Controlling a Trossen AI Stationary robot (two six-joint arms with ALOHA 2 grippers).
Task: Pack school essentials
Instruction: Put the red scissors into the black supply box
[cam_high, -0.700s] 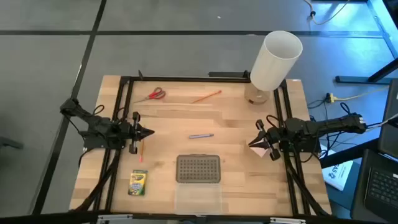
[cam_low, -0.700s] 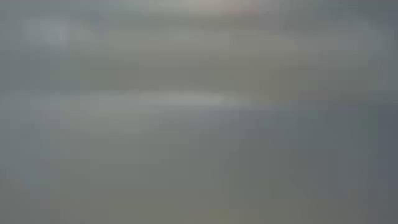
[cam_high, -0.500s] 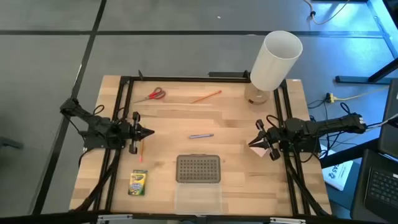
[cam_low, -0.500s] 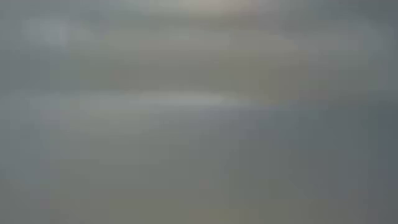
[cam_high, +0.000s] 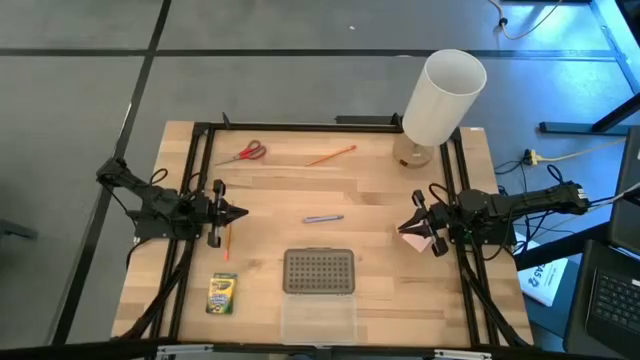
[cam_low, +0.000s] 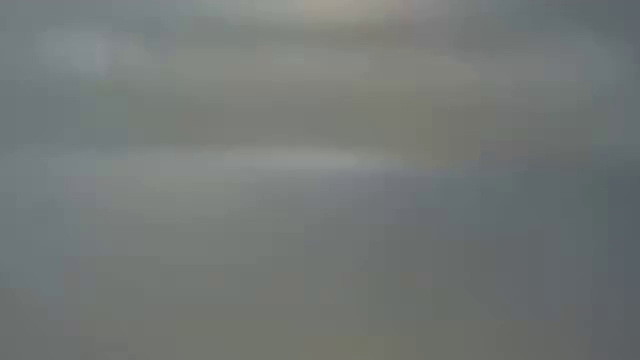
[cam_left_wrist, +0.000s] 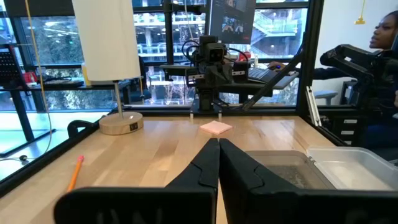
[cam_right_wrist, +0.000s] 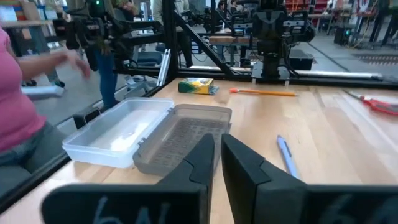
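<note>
My left gripper (cam_high: 240, 212) hovers shut at the table's left side, and its fingers meet in the left wrist view (cam_left_wrist: 218, 144). My right gripper (cam_high: 406, 229) hovers shut at the right side, well above the small pink block (cam_high: 412, 241), which lies flat on the wood (cam_left_wrist: 216, 127). Red-handled scissors (cam_high: 244, 153) and an orange pencil (cam_high: 332, 155) lie near the far edge. A bluish-purple pen (cam_high: 323, 218) lies mid-table. A second thin orange stick (cam_high: 227, 240) lies by my left gripper. The green-and-yellow crayon box (cam_high: 221, 293) lies near-left.
A clear box lies open at the near edge, its grey dotted lid (cam_high: 319, 271) flat beside the clear tray (cam_high: 318, 318). A tall white cylinder on a round wooden base (cam_high: 441, 97) stands at the far right corner. A person in pink (cam_right_wrist: 18, 99) stands beyond the near edge.
</note>
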